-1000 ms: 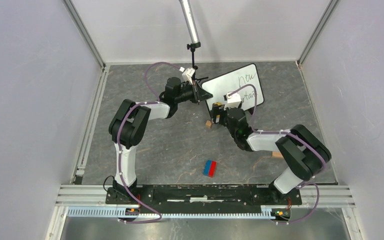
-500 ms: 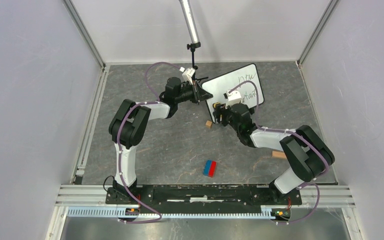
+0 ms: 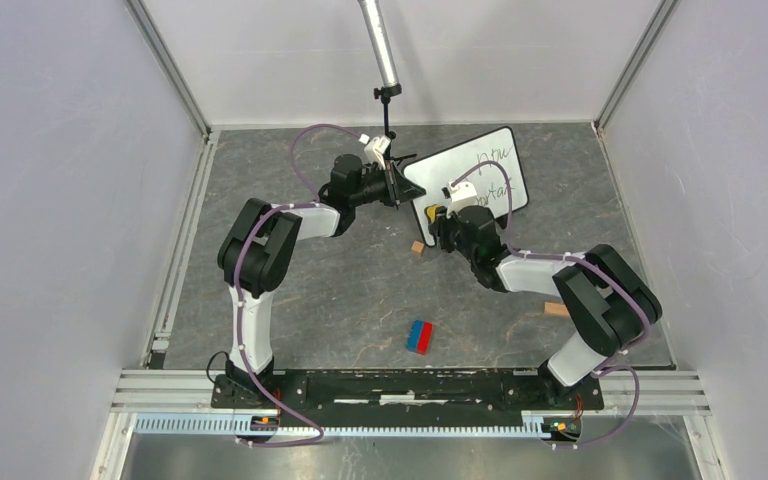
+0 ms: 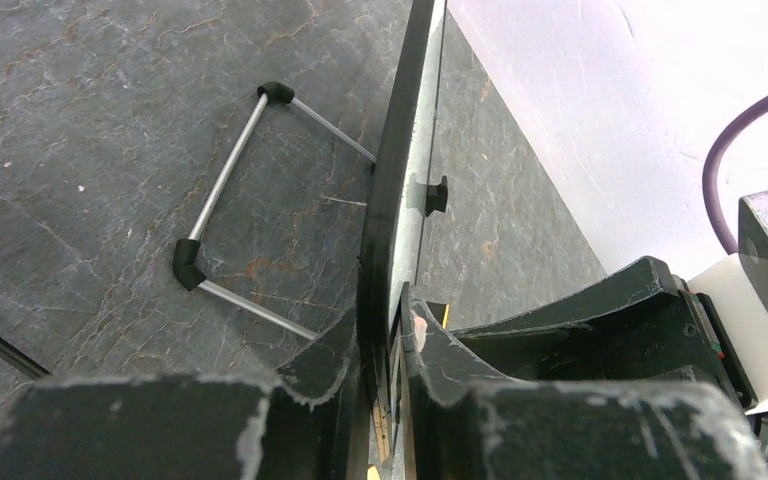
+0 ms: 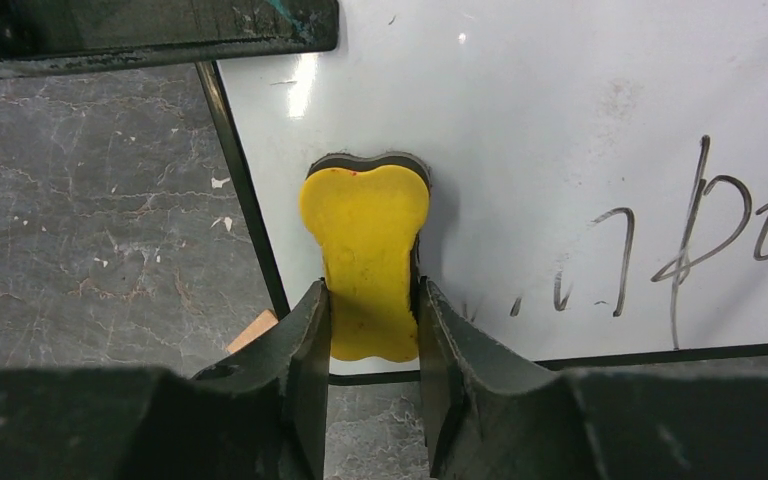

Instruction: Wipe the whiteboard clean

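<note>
Early stage, I'd say: tool is in hand but no wiping shows. The whiteboard [image 3: 460,165] stands propped at a tilt at the far side of the table, right of centre, on its wire stand [image 4: 230,230]. My left gripper [image 3: 400,185] is clamped on the board's left edge. In the left wrist view its fingers [image 4: 335,350] sit one on each side of the black frame, so the board is braced.

My right gripper [image 5: 370,300] has closed on the yellow eraser [image 5: 365,230], both fingers pressed against its narrow waist. The eraser sits flat against the board's lower left corner, just inside the frame.

Black handwriting [image 5: 690,230] covers the right part of the board, two lines of it in the top view [image 3: 495,170] (too small to read there, not bothering). The left part near the eraser is blank except for some faint broken strokes along the lower edge. I can't tell if the rest of that patch was wiped or never written on.

What's left, by my judgement, is basically the whole job: drag the eraser rightwards across both lines while the left side keeps the board from tipping or sliding.

Clutter:
- a small wooden block [image 3: 417,247] on the table just beside the board's lower left corner
- a red and blue block [image 3: 420,336] nearer the bases
- another wooden block [image 3: 556,309] by the right arm

None of them touches the board.
</note>
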{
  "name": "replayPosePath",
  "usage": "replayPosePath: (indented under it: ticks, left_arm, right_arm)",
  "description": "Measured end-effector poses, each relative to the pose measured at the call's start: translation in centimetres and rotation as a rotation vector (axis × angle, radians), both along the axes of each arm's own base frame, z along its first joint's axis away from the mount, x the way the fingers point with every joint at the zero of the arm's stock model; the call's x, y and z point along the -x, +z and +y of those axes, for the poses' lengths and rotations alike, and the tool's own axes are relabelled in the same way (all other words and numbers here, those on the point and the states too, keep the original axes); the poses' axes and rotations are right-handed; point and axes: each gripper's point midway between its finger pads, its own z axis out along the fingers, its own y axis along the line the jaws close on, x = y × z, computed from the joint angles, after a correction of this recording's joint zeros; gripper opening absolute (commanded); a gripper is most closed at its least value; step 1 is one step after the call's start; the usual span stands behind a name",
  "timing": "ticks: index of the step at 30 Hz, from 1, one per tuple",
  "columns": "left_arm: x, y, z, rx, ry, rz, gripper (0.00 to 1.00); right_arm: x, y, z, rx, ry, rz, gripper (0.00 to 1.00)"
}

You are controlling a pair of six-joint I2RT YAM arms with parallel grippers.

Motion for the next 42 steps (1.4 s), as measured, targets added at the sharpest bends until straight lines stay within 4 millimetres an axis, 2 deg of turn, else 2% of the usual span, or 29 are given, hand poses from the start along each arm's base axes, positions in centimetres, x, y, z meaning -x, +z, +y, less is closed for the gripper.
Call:
replayPosePath:
  ticks: [4, 10, 20, 24, 30, 33, 39, 42]
  left_arm:
    - [0.0, -0.1, 0.0, -0.001, 0.001, 0.001, 0.20]
    - [-0.1, -0.1, -0.1, 0.001, 0.002, -0.002, 0.03]
    - [-0.2, -0.1, -0.2, -0.002, 0.003, 0.003, 0.02]
    - [-0.2, -0.1, -0.2, -0.004, 0.000, 0.009, 0.02]
    - [-0.5, -0.2, -0.2, 0.000, -0.013, 0.010, 0.02]
    - [-0.5, -0.2, -0.2, 0.004, -0.017, 0.015, 0.02]
    - [-0.5, -0.3, -0.3, 0.013, -0.034, 0.023, 0.02]
    - [-0.4, -0.3, -0.3, 0.014, -0.037, 0.025, 0.02]
  right_arm:
    - [0.0, 0.0, 0.1, -0.002, 0.003, -0.002, 0.25]
    - [0.0, 0.0, 0.1, -0.020, -0.018, -0.020, 0.20]
    - [0.9, -0.6, 0.1, -0.079, -0.156, -0.084, 0.18]
    - [0.8, -0.9, -1.3, -0.107, -0.230, -0.082, 0.18]
    - [-0.7, -1.0, -4.5, -0.141, -0.331, -0.077, 0.18]
    - [-1.0, -1.0, -5.1, -0.141, -0.344, -0.079, 0.18]
    - [-0.7, -1.0, -4.0, -0.118, -0.311, -0.089, 0.18]
    - [0.3, -0.9, -1.7, -0.112, -0.262, -0.104, 0.17]
